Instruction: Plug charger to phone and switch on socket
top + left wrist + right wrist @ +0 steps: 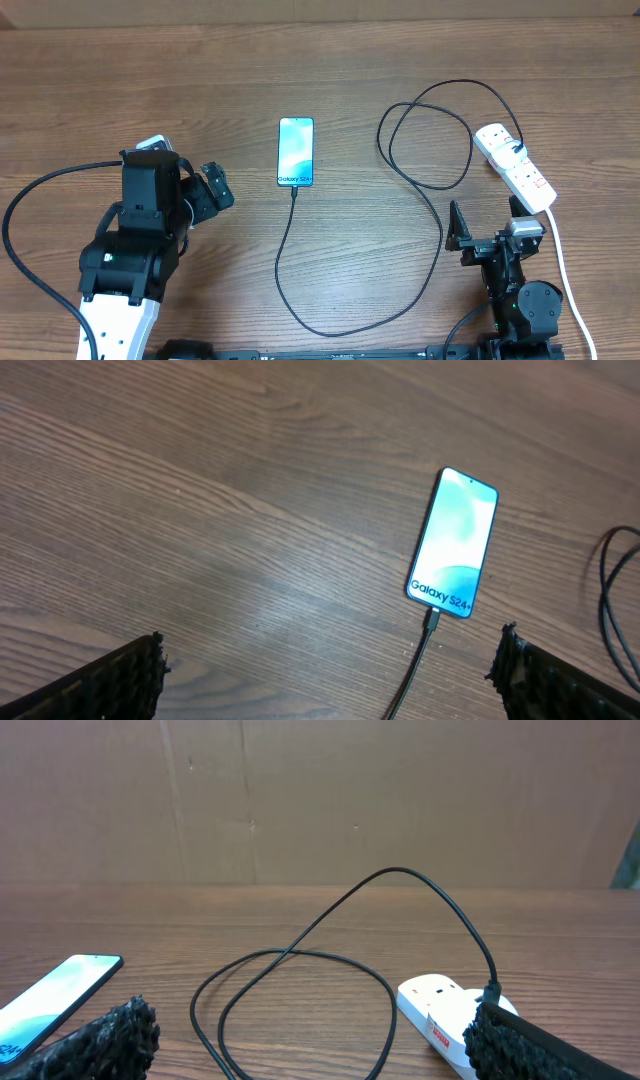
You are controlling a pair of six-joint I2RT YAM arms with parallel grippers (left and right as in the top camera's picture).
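The phone (296,152) lies flat mid-table, screen lit, with "Galaxy S24" on its near strip; it also shows in the left wrist view (453,543) and at the right wrist view's left edge (55,992). The black charger cable (300,290) is plugged into the phone's near end (430,622), runs toward the front edge, then loops back (300,960) to the white socket strip (515,165), where its other end sits in an outlet (490,990). My left gripper (215,187) is open and empty, left of the phone (330,680). My right gripper (490,235) is open and empty, near the strip's front end (310,1040).
The strip's thick white cord (565,270) runs down the right side past my right arm. A brown cardboard wall (300,800) stands behind the table. My left arm's black cable (30,200) arcs at the far left.
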